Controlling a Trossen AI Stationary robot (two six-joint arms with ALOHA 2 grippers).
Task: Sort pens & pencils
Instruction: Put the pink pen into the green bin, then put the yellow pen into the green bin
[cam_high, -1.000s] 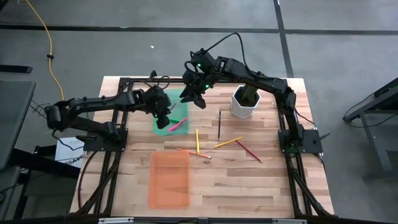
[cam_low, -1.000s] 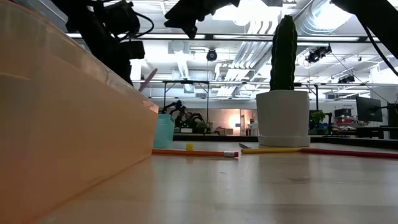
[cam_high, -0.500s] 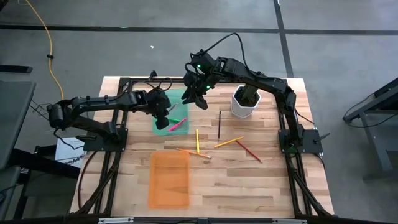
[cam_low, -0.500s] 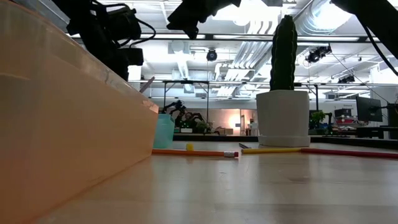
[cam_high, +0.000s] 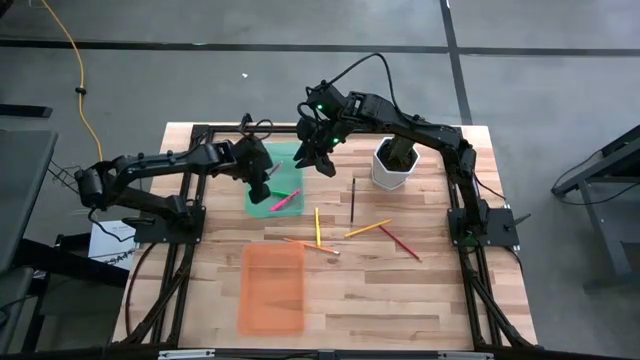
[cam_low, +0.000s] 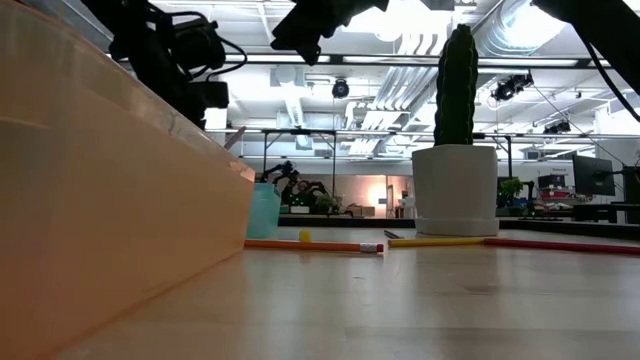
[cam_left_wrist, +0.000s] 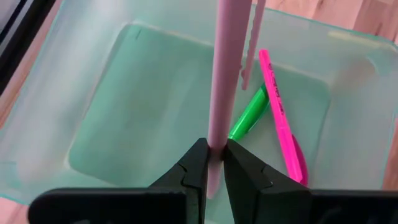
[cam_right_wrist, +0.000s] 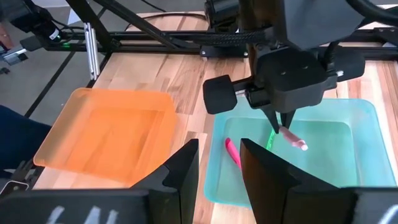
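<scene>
My left tool (cam_left_wrist: 210, 163) is clamped on the pale pink pen (cam_left_wrist: 225, 74), directly above the teal tray (cam_left_wrist: 93, 74), ready for release; right tool (cam_right_wrist: 217, 163) hangs apart nearby.

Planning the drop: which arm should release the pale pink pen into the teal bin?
Left. The left gripper already clamps the pale pink pen above the translucent teal plastic bin; the right gripper hovers open and empty.

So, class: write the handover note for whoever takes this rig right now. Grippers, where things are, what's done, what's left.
Left gripper: shut on the pale pink pen, over the green bin.
Right gripper: open, empty, hovering at the bin's far edge.
Done: magenta pen and green pen lie in the bin.
Left: drop the held pen. Five pencils lie loose on the table; the orange bin is empty. No yellow pen is clearly visible.
</scene>
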